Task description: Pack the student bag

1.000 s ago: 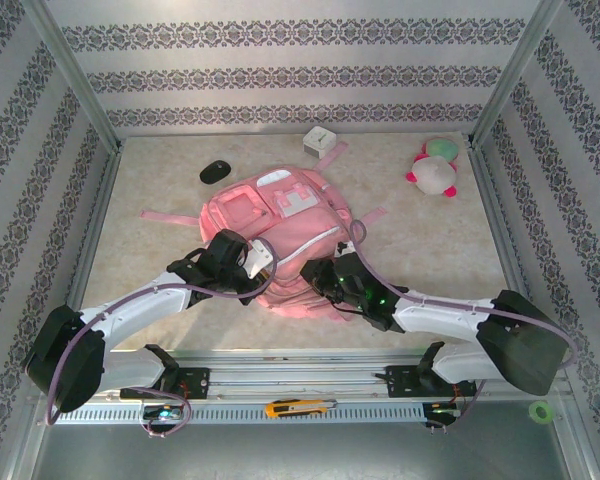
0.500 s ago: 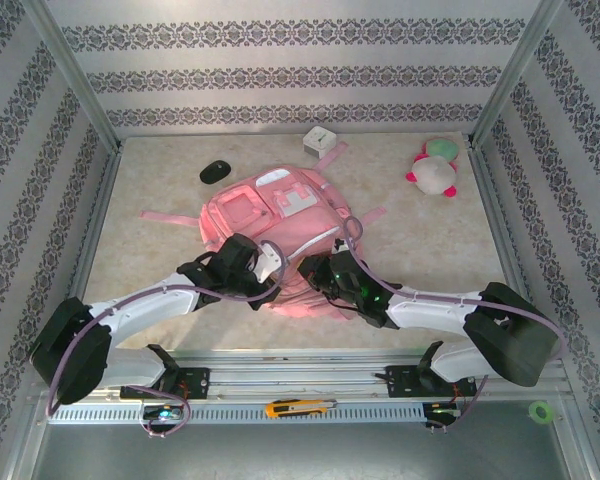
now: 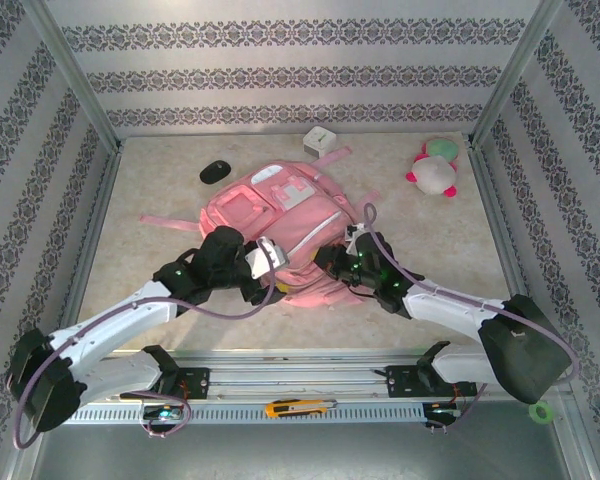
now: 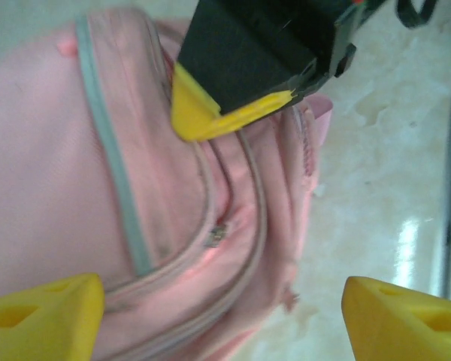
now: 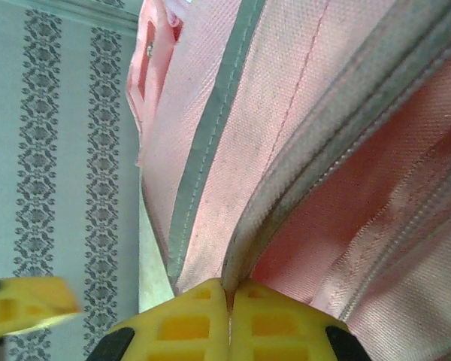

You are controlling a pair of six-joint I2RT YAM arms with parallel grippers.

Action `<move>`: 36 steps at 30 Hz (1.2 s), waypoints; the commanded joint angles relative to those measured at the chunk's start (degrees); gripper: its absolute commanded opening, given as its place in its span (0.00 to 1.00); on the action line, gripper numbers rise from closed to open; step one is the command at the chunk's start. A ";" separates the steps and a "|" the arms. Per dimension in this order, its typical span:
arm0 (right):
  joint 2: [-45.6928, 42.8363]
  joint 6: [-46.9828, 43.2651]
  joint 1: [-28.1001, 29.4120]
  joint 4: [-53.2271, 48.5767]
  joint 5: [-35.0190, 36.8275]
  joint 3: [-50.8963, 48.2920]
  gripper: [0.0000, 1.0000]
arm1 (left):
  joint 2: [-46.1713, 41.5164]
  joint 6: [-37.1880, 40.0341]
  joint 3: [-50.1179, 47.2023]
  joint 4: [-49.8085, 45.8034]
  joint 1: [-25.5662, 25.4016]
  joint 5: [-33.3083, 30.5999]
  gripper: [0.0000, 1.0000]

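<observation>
The bag lies flat in the middle of the desk, front pockets up. Its long axis runs from the near edge toward the far edge, with the far end swung a little toward the far left corner. Both arms reach in over its near end, one from each side. The right claw is clenched: its two yellow fingertips meet with no gap and pinch the grey-edged seam of the bag beside a zip track, so that arm appears to be holding the fabric up and taut. The left claw is released, its yellow fingertips spread wide to either side of the bag's near edge and touching nothing. In the left wrist view a small zip pull sits on the curved zip line just ahead of the open claw, between it and the right claw's finger at the top of the view. The bag thus lies straight in front of the left claw, toward the far edge, and the zip curves across its reach and then along it. The left arm is the free one and the nearer to that pull, so the likely step is closing on it to work the zip while the right holds. A mouse, a white box and a plush toy wait along the far edge, well apart from both claws.
</observation>
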 commanded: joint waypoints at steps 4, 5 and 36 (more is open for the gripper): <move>-0.18 -6.07 -3.84 -2.21 -9.79 3.69 0.00 | 3.56 28.57 0.56 1.60 0.70 -9.13 0.80; -0.31 -6.15 -4.08 -2.25 -9.95 3.85 0.00 | 5.29 31.02 0.80 2.68 0.79 -10.16 0.80; -22.52 -31.90 9.19 -22.74 9.08 -0.11 0.40 | 18.91 15.62 11.47 -5.01 4.54 10.14 0.01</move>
